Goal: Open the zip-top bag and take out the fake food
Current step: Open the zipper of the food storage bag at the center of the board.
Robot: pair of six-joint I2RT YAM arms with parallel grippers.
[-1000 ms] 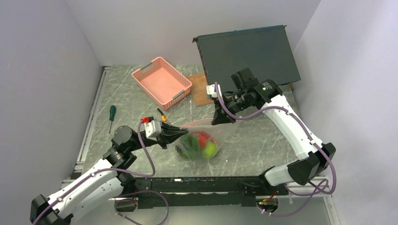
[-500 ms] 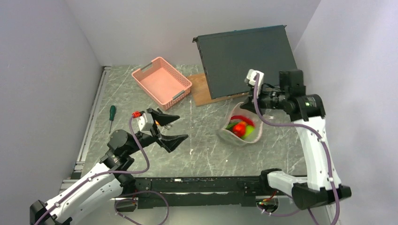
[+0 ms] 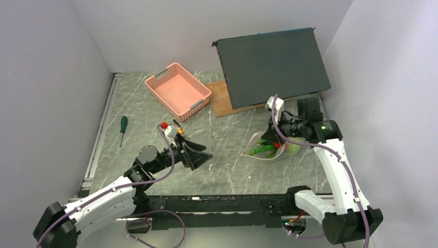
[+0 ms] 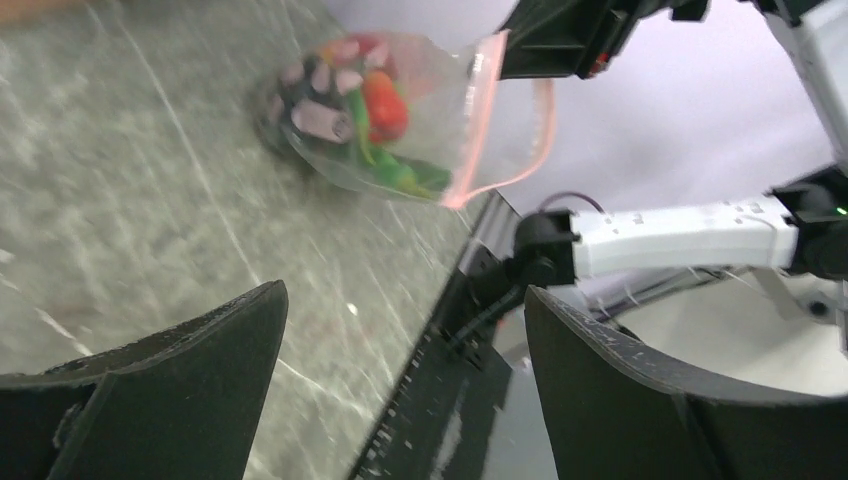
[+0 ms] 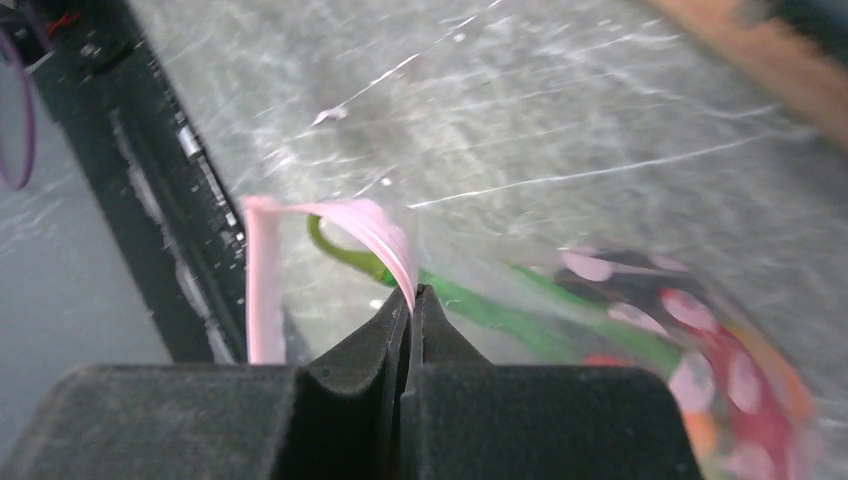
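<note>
Right of centre, right gripper (image 3: 275, 138) pinches the opened clear pink-zipped plastic bag (image 3: 258, 153), plastic fruit and vegetables (image 4: 378, 103) inside; left gripper (image 4: 405, 295) gapes empty.

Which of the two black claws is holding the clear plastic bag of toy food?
The right gripper: shut tight on the pink zip edge of the clear zip-top bag. The left gripper gapes wide open, empty, apart from the bag.

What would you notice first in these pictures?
The clear zip-top bag of colourful fake food, on the right of the table, pinched at its pink zip strip by the shut right claw. Then the left claw, wide open and empty, front left, and the pink basket at the back.
</note>
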